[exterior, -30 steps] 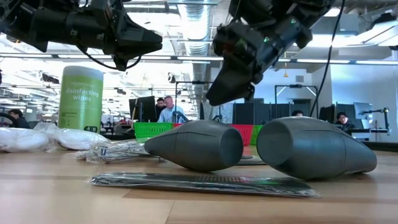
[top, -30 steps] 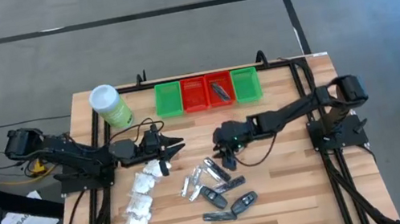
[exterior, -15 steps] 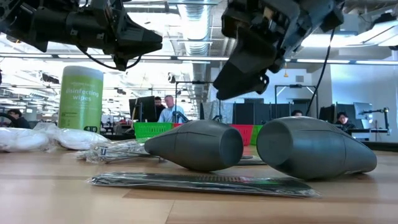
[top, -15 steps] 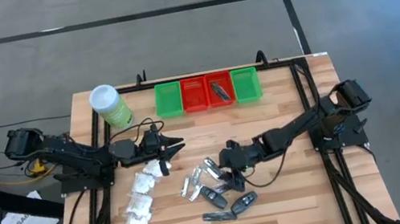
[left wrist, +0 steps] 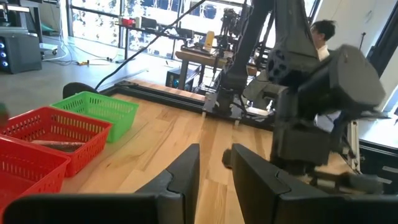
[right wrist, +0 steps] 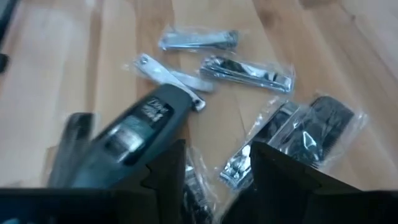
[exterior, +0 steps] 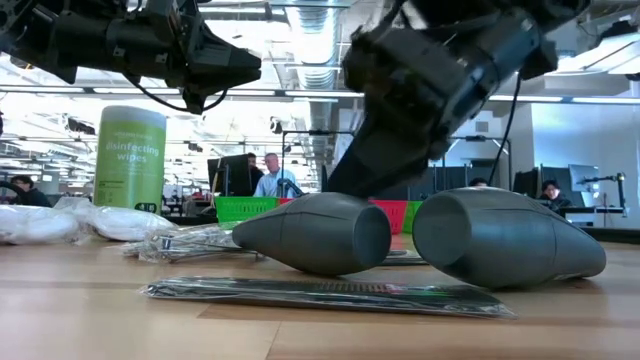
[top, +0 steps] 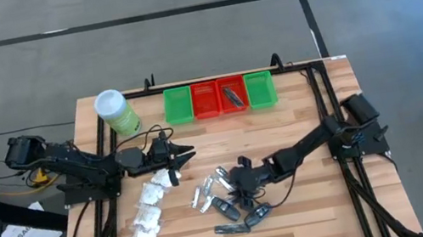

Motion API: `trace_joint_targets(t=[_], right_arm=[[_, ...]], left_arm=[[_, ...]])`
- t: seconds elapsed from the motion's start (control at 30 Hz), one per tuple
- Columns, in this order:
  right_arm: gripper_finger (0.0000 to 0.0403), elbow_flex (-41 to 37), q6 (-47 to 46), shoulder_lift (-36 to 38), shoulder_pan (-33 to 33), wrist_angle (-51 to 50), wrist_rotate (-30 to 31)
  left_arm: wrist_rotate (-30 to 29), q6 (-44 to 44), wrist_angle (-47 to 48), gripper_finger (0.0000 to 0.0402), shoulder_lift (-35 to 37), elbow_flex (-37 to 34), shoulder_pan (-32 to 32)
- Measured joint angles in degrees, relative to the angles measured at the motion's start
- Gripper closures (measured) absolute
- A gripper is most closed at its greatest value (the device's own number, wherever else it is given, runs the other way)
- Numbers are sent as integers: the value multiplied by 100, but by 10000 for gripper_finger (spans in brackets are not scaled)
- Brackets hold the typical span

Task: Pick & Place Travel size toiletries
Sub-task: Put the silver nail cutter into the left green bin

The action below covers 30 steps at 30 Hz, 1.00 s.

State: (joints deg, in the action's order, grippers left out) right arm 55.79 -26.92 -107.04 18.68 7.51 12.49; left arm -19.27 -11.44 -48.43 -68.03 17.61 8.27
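Reaching low over the cluster of travel size toiletries (top: 230, 201) near the table's front centre, the right gripper (top: 244, 184), fingers parted and empty, seemingly lining up for a pick. Directly under and just ahead of those fingers, a dark grey oblong piece (right wrist: 134, 134), with bagged silver nail clippers (right wrist: 249, 71) scattered just beyond. Farther left, white puffy packets (top: 150, 206), heaped beside the left gripper (top: 187, 151), hovering open and empty above the table, evidently waiting. Along the far edge, red and green trays (top: 219, 97), one red tray already holding a dark piece (top: 233, 95), presumably the drop-off point.
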Motion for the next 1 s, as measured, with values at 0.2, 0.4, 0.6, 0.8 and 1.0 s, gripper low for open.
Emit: trace_joint_targets(t=[0.2,0.4,0.6,0.8,1.0], right_arm=[[227,454,30,-450,-4,-511,7],[227,916,37,-682,-4,-1270,181],[228,968,44,-624,-3,-1357,348],[244,962,2,-669,2,-1397,350],[266,962,-13,-695,20,-1408,338]], left_arm=[[0,0,-2,314,0,0,0],[0,1,-3,314,0,0,0],[0,1,-3,314,0,0,0],[0,1,-2,314,0,0,0],[0,0,-3,314,0,0,0]])
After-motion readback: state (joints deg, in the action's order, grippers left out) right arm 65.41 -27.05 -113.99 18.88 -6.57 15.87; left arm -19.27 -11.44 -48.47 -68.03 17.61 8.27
